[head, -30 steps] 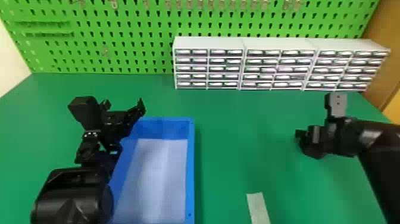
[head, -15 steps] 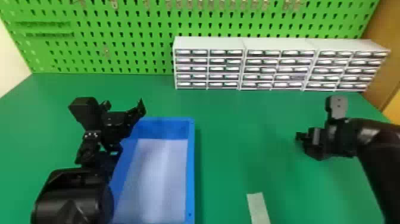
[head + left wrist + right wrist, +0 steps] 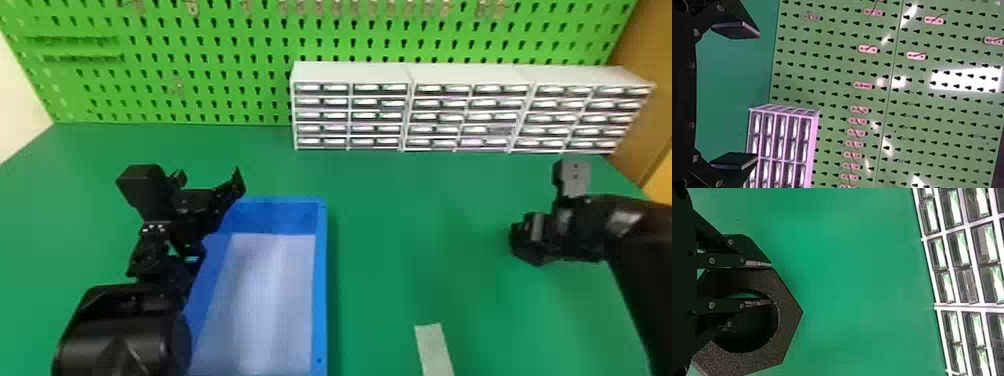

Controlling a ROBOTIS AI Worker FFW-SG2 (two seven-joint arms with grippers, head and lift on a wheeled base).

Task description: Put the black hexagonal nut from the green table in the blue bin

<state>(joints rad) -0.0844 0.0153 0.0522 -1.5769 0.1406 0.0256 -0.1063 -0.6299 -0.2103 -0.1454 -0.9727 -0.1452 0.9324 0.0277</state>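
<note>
Nut: right of the bin, well apart from it, in the right gripper; whether it touched the table I could not tell.
Nut's heft: likely light to middling for its bulk, a guess from its broad, thick ring.
Nut's body: stiff, by its crisp corners and straight edges; it looked unlikely to dent or break.
Nut's skin: black, finely speckled and matt, so probably not very slippery.
Nut's shape: six flat sides around a wide round hole.
Best hold: across one wall, as it was taken, one finger in the hole and one along an outer flat; held off-centre, the ring might have swung or tipped if carried fast.
Right gripper: narrow, closed on that wall of the nut.
Left gripper: wide and empty, above the bin's left side.
Bin: smooth blue walls, probably hard plastic, straight-sided, with a pale, flat floor.
Table: even green, with a smooth, dull top running under and around the bin.
Drawers: white, boxy frames with small glossy fronts, beyond the bin and to its right.
Pegboard: glossy green sheet, punched with keyhole slots, standing behind the bin.
Strip: pale, thin and flat, near the bin on its right.
</note>
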